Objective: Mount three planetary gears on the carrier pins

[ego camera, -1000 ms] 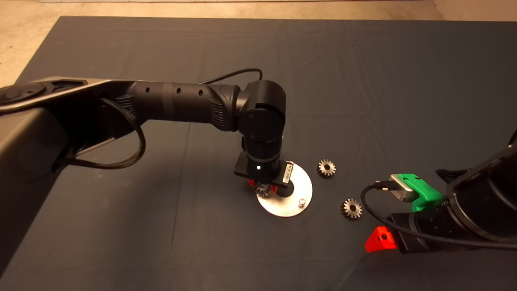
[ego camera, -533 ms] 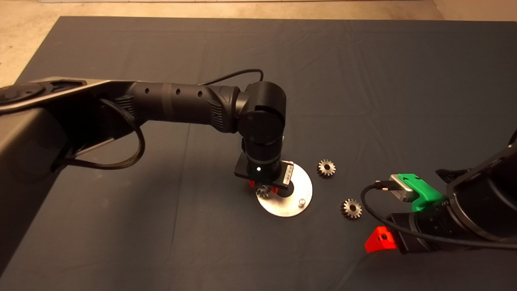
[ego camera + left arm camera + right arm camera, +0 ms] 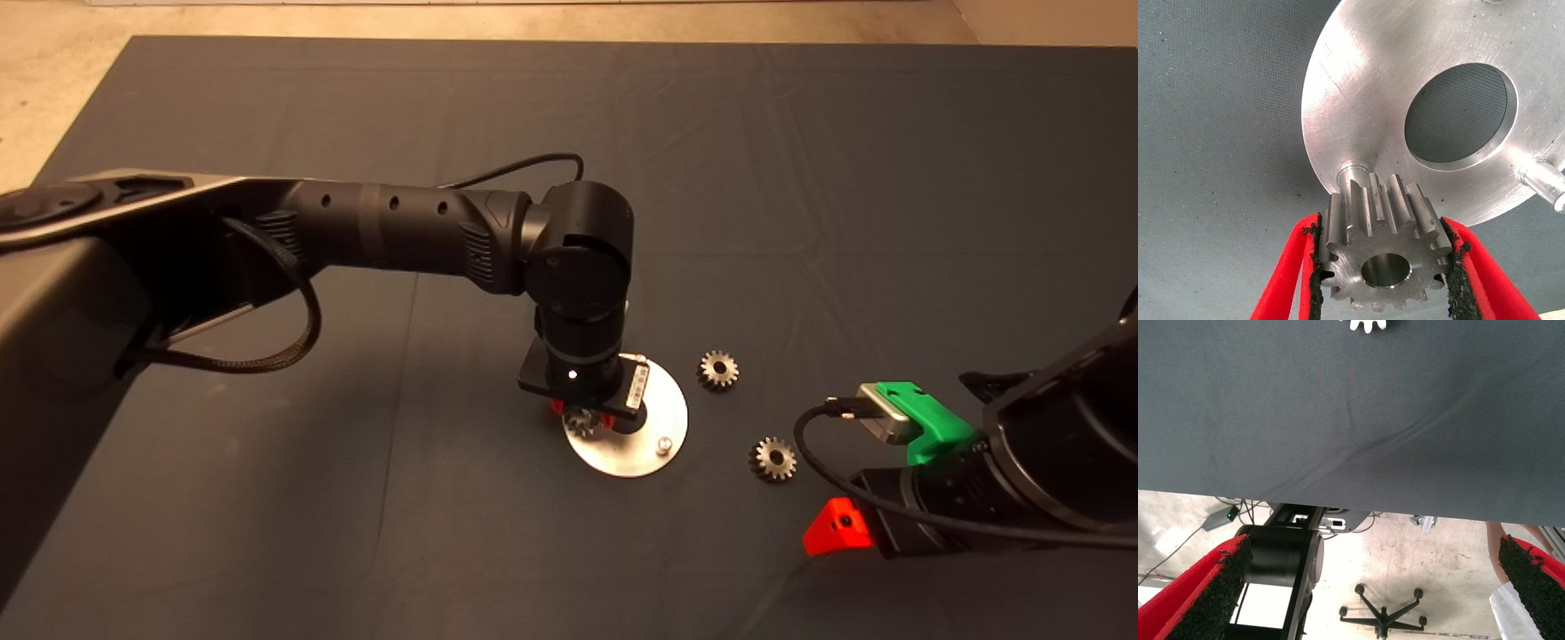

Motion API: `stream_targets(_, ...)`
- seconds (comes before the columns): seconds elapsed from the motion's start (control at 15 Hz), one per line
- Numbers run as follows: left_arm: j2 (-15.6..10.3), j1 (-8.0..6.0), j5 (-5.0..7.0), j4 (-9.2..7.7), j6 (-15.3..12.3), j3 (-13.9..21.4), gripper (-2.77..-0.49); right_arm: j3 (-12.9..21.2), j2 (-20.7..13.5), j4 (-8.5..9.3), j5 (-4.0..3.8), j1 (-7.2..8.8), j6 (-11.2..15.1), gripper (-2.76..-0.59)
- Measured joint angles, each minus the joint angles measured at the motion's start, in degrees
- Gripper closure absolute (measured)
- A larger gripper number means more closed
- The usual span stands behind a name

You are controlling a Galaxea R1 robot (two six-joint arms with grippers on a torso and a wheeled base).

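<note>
My left gripper (image 3: 583, 415) is over the near-left part of the shiny carrier disc (image 3: 669, 407), shut on one planetary gear (image 3: 582, 420). In the left wrist view the gripper (image 3: 1381, 270) holds this gear (image 3: 1378, 223) tilted between its pads, right beside one carrier pin (image 3: 1351, 175) and not seated on it. A second pin (image 3: 1541, 181) stands bare across the disc (image 3: 1365, 100); it also shows in the head view (image 3: 662, 443). Two more gears lie flat on the mat right of the disc, one farther back (image 3: 717, 370) and one nearer (image 3: 773, 460). My right gripper (image 3: 837, 526) waits at the lower right, open (image 3: 1371, 587).
The left arm (image 3: 400, 231) stretches across the mat from the left. The right wrist view looks past the mat's edge (image 3: 1351, 497) at the floor, with a chair base (image 3: 1385, 613) and a person's leg (image 3: 1511, 537).
The left wrist has shifted slightly towards the disc's centre with the gear in it. The loose gears and the right arm have not moved.
</note>
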Motion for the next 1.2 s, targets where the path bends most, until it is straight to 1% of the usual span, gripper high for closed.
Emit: stream_targets(1.2, 0.0, 0.15, -0.09, 0.69, -0.2, -0.3, -0.94, 0.0, 0.0, 0.0, 0.0, 0.0, 0.0, -2.75)
